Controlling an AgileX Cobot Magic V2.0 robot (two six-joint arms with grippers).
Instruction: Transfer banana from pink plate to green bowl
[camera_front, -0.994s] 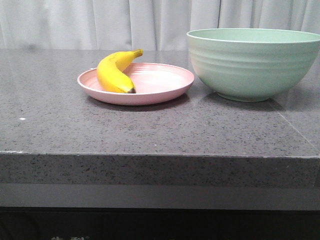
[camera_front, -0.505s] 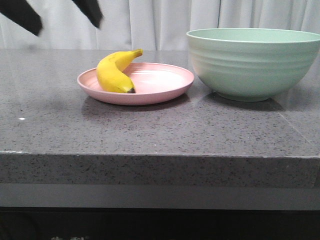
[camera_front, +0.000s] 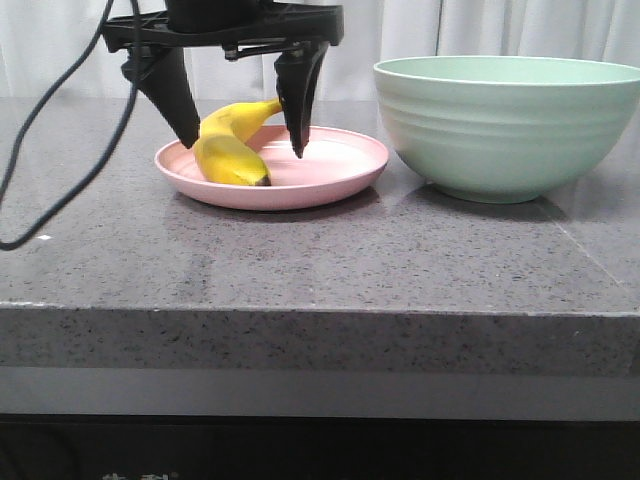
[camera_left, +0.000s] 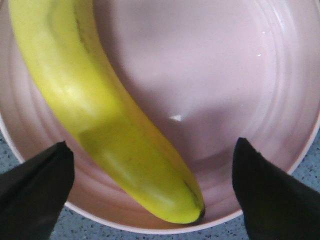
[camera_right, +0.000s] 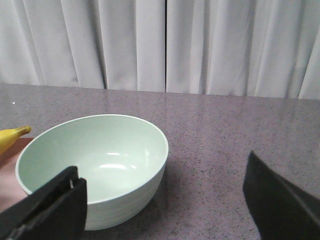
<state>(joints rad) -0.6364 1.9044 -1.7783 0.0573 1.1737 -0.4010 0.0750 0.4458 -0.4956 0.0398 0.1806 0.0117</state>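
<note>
Banana (camera_front: 232, 145) lies on the pink plate (camera_front: 335, 175), dark tip toward me, stem toward the green bowl (camera_front: 505, 125). My left gripper (camera_front: 240, 148) hangs spread wide, one finger on each side of the fruit. I judge it light, soft, bruisable, curved: grip the thick middle, gently. Contact probably none; front view unclear. Right gripper (camera_right: 165, 210) also wide, holding nothing.

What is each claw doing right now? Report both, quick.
Left claw: open, straddling the curved yellow banana on the shallow pink plate, holding nothing.
Right claw: open, empty.
</note>
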